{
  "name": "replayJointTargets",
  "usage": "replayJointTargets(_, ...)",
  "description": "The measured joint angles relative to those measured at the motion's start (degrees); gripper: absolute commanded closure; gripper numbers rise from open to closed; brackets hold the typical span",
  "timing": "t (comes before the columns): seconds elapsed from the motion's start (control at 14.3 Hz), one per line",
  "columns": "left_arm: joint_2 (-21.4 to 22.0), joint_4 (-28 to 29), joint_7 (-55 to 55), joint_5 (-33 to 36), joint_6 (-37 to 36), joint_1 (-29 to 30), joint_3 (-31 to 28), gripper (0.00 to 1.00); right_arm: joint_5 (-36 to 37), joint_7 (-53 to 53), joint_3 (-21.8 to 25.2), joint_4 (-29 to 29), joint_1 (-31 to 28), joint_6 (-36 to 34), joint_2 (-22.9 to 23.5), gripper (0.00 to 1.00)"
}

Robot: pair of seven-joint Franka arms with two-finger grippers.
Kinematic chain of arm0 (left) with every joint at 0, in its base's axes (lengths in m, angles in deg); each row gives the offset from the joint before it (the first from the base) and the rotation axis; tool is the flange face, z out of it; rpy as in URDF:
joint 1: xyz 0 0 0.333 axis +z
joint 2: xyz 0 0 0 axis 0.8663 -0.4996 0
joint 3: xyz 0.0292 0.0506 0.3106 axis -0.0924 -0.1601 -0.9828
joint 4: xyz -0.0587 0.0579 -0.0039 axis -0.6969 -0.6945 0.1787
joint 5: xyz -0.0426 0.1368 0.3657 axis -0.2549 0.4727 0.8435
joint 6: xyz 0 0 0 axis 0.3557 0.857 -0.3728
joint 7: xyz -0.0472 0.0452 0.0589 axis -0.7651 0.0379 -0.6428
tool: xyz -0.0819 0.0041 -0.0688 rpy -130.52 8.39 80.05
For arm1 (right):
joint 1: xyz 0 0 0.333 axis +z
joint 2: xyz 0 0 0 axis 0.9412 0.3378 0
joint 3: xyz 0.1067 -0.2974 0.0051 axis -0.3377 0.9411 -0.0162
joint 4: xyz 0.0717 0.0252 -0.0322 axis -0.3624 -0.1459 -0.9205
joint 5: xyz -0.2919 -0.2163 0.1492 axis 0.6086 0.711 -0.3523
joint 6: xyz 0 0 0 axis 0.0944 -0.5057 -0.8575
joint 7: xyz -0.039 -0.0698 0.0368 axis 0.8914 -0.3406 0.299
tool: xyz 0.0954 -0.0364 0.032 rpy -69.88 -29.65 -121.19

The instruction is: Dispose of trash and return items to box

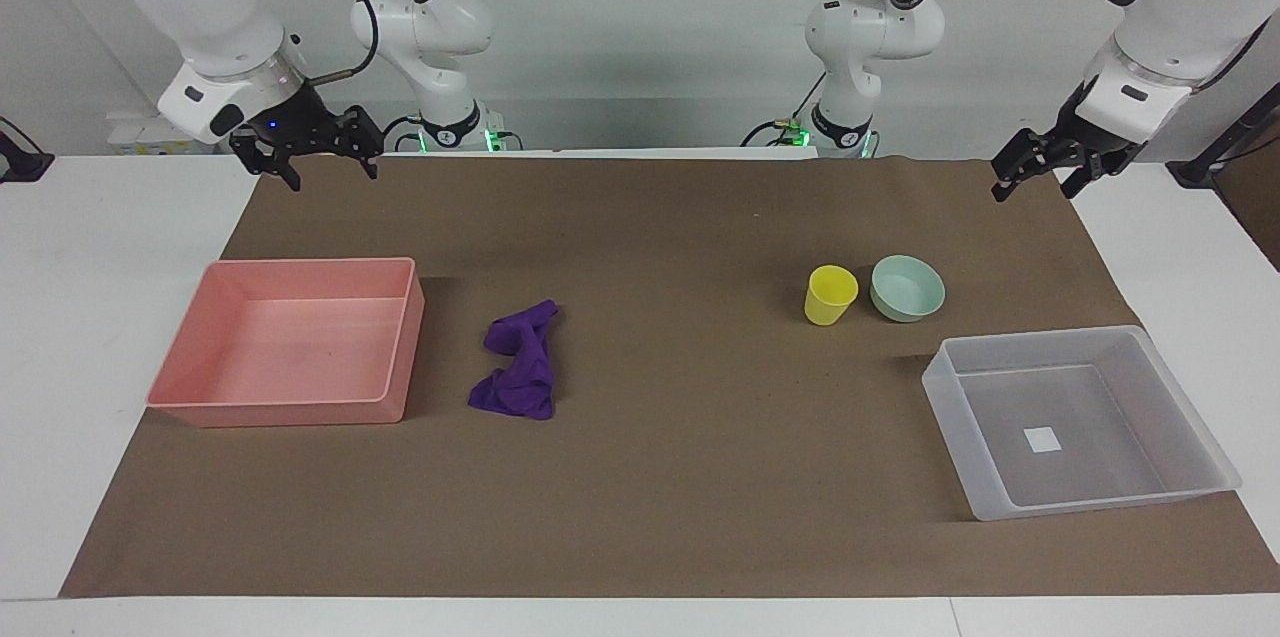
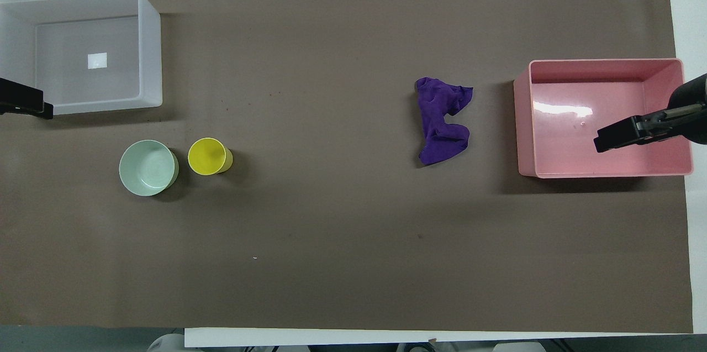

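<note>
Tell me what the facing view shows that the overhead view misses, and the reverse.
Facing only: both arms' bases and bodies, with the right hand and left hand raised over the mat's two sides. Overhead only: the white shine in the pink tray. Both: purple cloth beside the pink tray, mint bowl beside the cup, clear box.

The light is bright and even, and both pictures look sharp. A white shine sits on the floor of the pink tray (image 2: 558, 108), under the right gripper (image 2: 613, 139). Soft dark shadows lie beside the tray and the clear box (image 2: 149, 53).
</note>
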State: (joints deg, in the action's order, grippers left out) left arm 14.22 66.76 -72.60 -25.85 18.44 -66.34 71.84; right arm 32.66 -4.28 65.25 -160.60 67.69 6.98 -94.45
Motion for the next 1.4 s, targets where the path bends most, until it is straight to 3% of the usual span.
replayJointTargets(0.21,0.0,0.2,0.2,0.0,0.3,0.0,0.0,0.00,0.0,0.0,0.0,-0.6,0.0,0.8,0.0,0.00)
replayJointTargets(0.35,0.8,4.1,0.2,0.1,5.5,0.0,0.0,0.00,-0.1,0.0,-0.3,-1.4,0.1,3.0,0.1,0.00)
replayJointTargets(0.49,3.3,14.8,-0.1,0.1,14.6,0.0,0.0,0.00,-0.2,1.6,-1.6,-2.4,0.1,6.0,1.1,0.00)
replayJointTargets(0.77,6.4,34.4,-0.4,0.1,25.2,1.4,-0.1,0.00,-0.3,8.2,-6.6,-3.5,0.6,15.4,7.5,0.01)
replayJointTargets(0.84,6.4,38.6,-0.4,0.1,30.5,1.6,-0.2,0.21,-0.3,9.7,-7.9,-3.6,0.8,18.0,9.7,0.01)
replayJointTargets(0.91,6.2,42.7,-0.8,0.1,36.3,1.7,-0.2,0.89,-0.3,11.5,-9.3,-3.6,0.8,20.6,11.8,0.01)
replayJointTargets(0.98,5.4,46.1,-2.1,0.0,41.6,1.6,-0.1,1.00,-0.3,13.4,-10.8,-3.7,0.9,23.3,14.0,0.01)
replayJointTargets(1.12,3.0,49.1,-5.0,0.1,48.4,1.1,0.2,1.00,-0.3,16.9,-12.4,-4.2,2.3,28.6,17.6,0.01)
replayJointTargets(1.4,1.1,47.6,-6.2,0.1,50.1,0.5,0.5,1.00,-0.3,21.5,-12.7,-8.0,5.9,38.2,22.3,0.01)
